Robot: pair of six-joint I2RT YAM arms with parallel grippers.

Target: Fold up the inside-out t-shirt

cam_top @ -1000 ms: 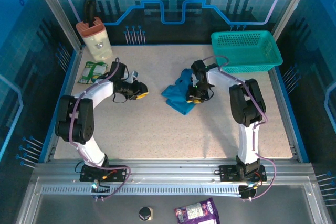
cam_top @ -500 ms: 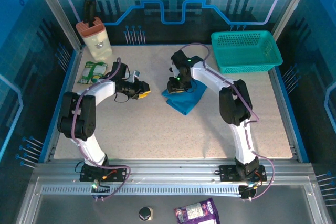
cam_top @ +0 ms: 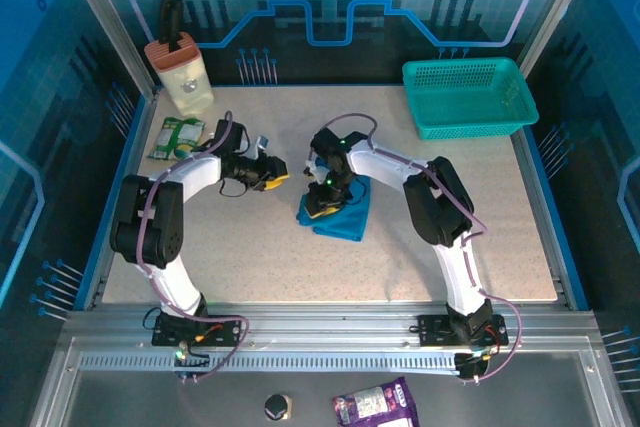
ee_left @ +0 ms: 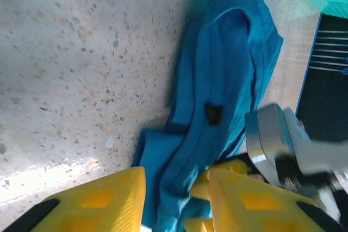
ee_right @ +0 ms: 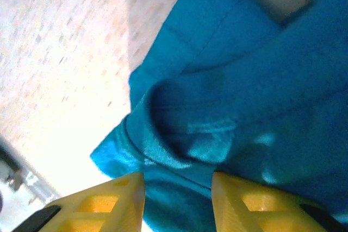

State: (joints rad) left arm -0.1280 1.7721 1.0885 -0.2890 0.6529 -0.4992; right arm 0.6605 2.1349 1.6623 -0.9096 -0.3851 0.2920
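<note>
– Right pincer [cam_top: 318,209] has swung clean across the t-shirt [cam_top: 345,217] in the last second. It began on the side facing the teal basket [cam_top: 470,127] and now sits on the edge farthest from the basket.
– Did the cloth come with it?
– Some of it. The shirt looks more bunched and has slid a little farther from the basket, toward the arm bases. It lies well clear of the basket, near the middle of the tabletop [cam_top: 250,257], crumpled and nothing like a neat fold yet.
– Is that pincer gripping?
– I cannot tell. From the wrist view, its fingers stand part-way apart with a ridge of blue cloth between them. Whether it is pinched or merely straddled, I can't say.
– And your left?
– Left pincer [cam_top: 272,174] has crept a touch toward the basket and eased wider. It is released, with nothing in it, just short of the shirt.
– Poses?
– My right arm is bent hard at the elbow, forearm doubled back away from the basket, wrist tipped down onto the cloth. My left forearm lies low and level, aimed basketward. I'd judge both are closing on that one edge to spread the shirt first.
</note>
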